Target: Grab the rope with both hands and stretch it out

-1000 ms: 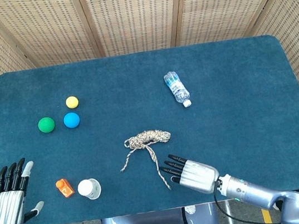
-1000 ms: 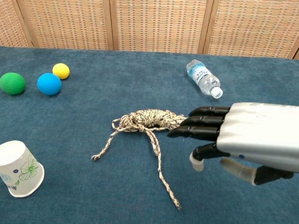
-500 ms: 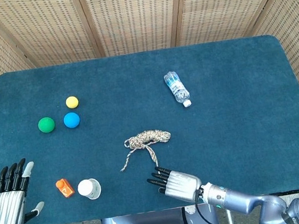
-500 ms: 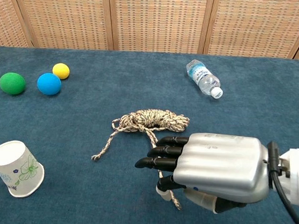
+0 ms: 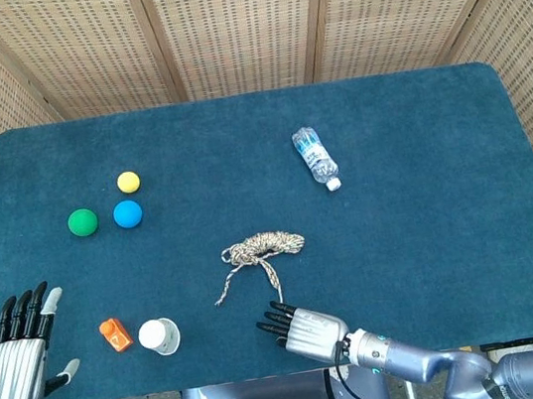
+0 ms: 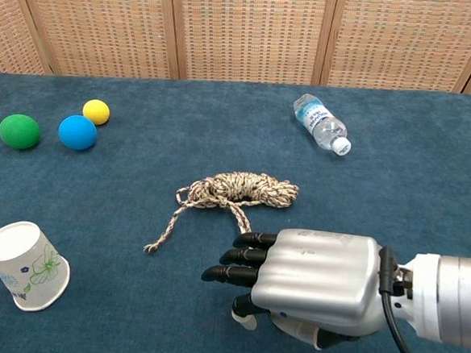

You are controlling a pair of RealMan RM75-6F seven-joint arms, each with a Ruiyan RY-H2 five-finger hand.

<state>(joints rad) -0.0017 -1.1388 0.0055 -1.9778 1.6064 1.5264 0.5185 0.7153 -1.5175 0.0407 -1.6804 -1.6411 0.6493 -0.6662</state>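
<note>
Rope [image 5: 262, 249] sits bundled mid-desk, two loose tails trailing toward 6 and 7 o'clock. I've got the right hand [image 6: 309, 280] low over the tail nearest me, palm down, fingers pointing toward 9 o'clock. That tail is hidden under it in both views, so I cannot tell if it's pinched or only covered. Left hand [image 5: 11, 357] hangs off the desk edge at 8 o'clock, fingers apart, holding nothing, well apart from the rope. Step, as I judge it: first grab, right side. Next I need to confirm the right pinch, then bring the left hand to the other tail [image 6: 163, 234], passing the paper cup [image 6: 27, 265] and orange block [image 5: 115, 334], before pulling apart.
</note>
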